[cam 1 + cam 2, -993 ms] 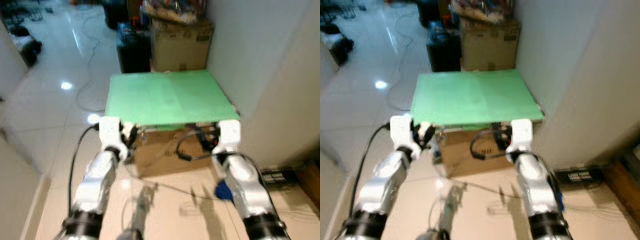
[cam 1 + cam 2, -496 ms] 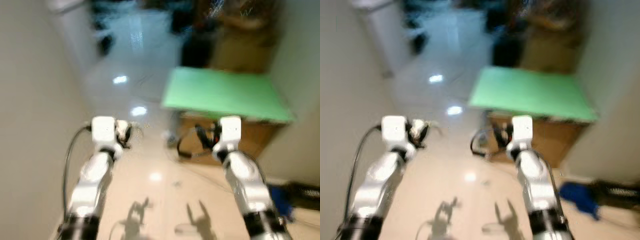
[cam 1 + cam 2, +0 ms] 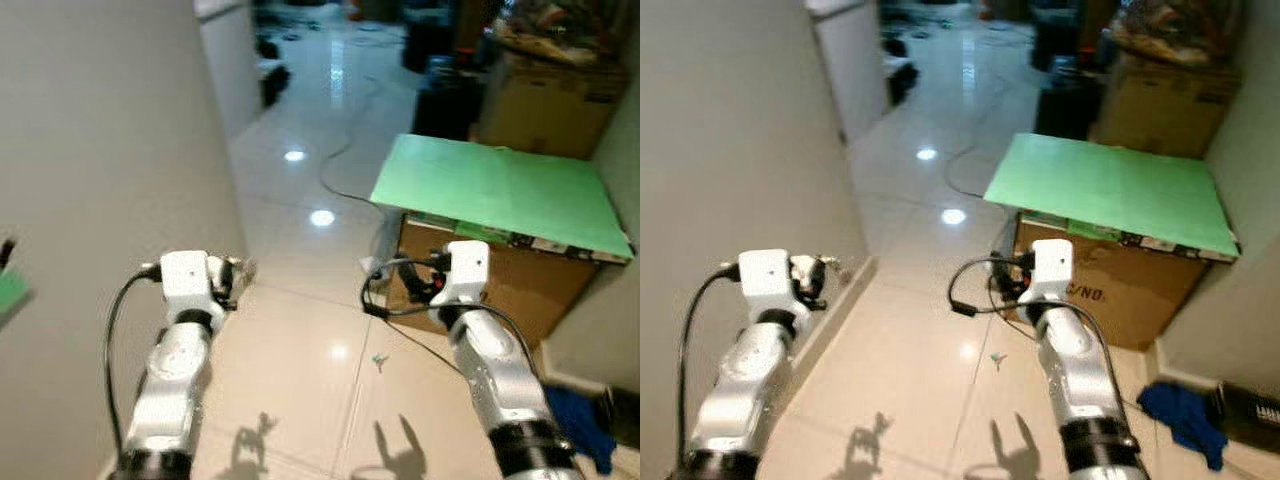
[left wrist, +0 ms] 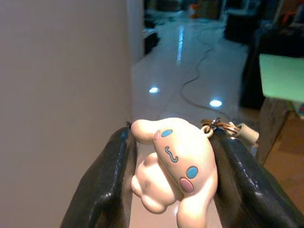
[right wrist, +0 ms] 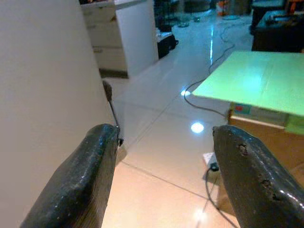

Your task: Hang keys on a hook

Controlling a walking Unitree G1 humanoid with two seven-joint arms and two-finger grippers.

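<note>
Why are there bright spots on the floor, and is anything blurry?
Eye views: ceiling lights glare off the glossy floor; arm shadows fall below. Left wrist view: the keychain charm in the left gripper is sharp, background soft. Right wrist view: the right gripper looks sharp.

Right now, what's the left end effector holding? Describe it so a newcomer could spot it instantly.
Start at the grey wall on the robot's left; the left end effector is raised beside it. Between its black fingers sits a keychain charm: a cream cartoon puppy with blue eyes, pink cheeks and a brass ring at its top.
</note>
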